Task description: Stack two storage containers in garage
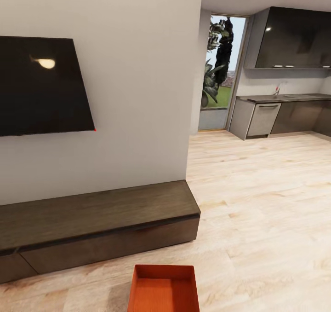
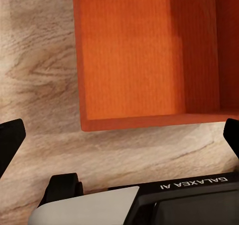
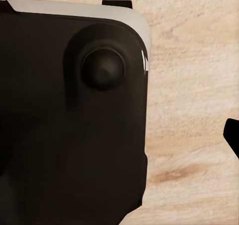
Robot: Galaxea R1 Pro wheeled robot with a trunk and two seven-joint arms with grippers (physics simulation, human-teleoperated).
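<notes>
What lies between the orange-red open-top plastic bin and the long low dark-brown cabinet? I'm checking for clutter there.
Only bare light wood plank floor separates the orange-red bin from the dark-brown cabinet, as the head view shows.

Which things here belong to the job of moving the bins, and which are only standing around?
Belongs to the job:
- orange bin on the wood floor
- left gripper, open above that bin

Only standing around:
- black TV
- low brown cabinet
- kitchen counter
</notes>
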